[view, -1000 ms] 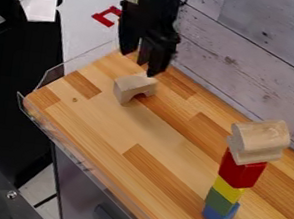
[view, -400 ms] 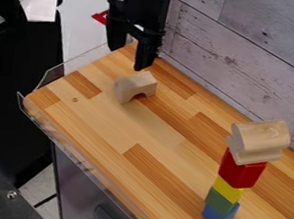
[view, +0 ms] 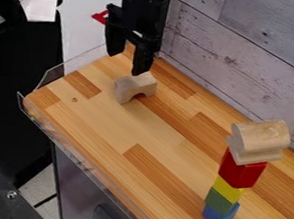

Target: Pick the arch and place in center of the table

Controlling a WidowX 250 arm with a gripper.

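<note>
We find the wooden arch (view: 135, 87) toward the far left end of the table (view: 164, 154), seemingly standing on its two feet, its hollow facing down. That leaves its solid back uppermost and its sides free, which should suit a grasp from above. The black gripper (view: 126, 64) hangs over that same end with its fingers apart, presumably to straddle the block; in the view one fingertip meets the arch's top edge, but we cannot tell whether they touch. We judge that it needs lining up over the arch before going lower, or a finger may land on the wood and tip it.

Toward the right end stands a tower: blue block (view: 220, 215), green block (view: 220, 201), yellow block (view: 228, 189), red block (view: 241, 170), and pale wooden top (view: 260, 140). It looks precarious, so we would keep the carry toward the center short of it. The plank wall (view: 250, 59) limits room behind.
</note>
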